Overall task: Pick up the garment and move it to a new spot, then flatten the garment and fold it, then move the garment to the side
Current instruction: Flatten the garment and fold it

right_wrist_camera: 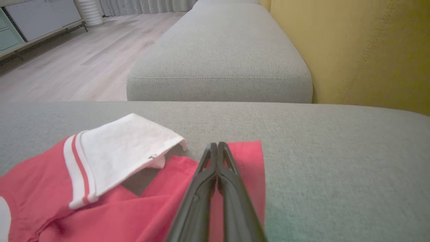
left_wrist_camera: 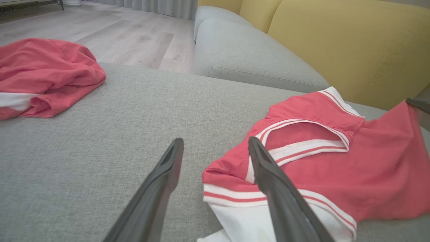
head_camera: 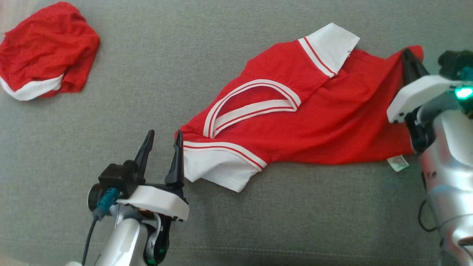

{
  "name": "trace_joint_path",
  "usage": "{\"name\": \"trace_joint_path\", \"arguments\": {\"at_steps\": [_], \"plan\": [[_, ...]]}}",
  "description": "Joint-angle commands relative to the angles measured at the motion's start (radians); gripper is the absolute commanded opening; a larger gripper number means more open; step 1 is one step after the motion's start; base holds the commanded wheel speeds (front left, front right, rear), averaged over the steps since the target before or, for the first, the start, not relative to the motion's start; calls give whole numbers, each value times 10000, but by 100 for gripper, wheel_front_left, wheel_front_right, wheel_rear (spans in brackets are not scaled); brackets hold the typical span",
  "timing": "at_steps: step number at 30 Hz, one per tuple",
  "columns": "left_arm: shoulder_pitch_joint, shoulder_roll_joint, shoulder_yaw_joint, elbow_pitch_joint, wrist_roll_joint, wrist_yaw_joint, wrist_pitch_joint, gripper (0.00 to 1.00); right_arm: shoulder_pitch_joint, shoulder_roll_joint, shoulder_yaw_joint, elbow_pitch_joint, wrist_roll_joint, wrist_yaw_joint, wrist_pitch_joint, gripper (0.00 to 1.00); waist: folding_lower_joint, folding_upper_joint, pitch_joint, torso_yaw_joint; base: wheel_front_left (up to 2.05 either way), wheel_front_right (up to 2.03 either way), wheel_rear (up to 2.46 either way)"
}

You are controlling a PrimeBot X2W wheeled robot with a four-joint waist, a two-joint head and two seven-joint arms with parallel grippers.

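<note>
Grey sofa cushion (head_camera: pixel 184 55) spreads under both arms, and the red garment (head_camera: pixel 295 122) lies crumpled on it between them. Our right gripper (head_camera: pixel 407 55) is pinched closed on a hem corner, with the cloth tented up to its tips. Our left gripper (head_camera: pixel 165 133) stands wide apart and holds nothing. The white sleeve (head_camera: pixel 218 170) sits just beside its right finger.

We judge the step in hand to be flattening. To do it well, we should slide the left gripper rightward over the sleeve edge and close on both layers. Then we draw the two arms apart evenly and keep the cloth low, so the twist falls out without bunching.

From the head view we get the whole outline, the care label (head_camera: pixel 397 163) below the right gripper, and a second red garment (head_camera: pixel 44 55) well off to the left gripper's left. The left wrist view adds the raised hem. The right wrist view shows the other sleeve (right_wrist_camera: pixel 127 148) flipped over, left of its fingers.
</note>
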Motion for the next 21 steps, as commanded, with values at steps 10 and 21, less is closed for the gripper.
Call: {"name": "trace_joint_path", "arguments": {"at_steps": [10,21], "plan": [[-489,28,-37,-387,-74,39,-120,100,-1571,87,-514,704,-940,75,-209,0,0,0,241,755,0,0,0],[-433,28,-61,-459,-216,177,-120,100,-1930,133,-1457,2172,-2088,75,-1127,100,0,0,115,840,0,0,0]]}}
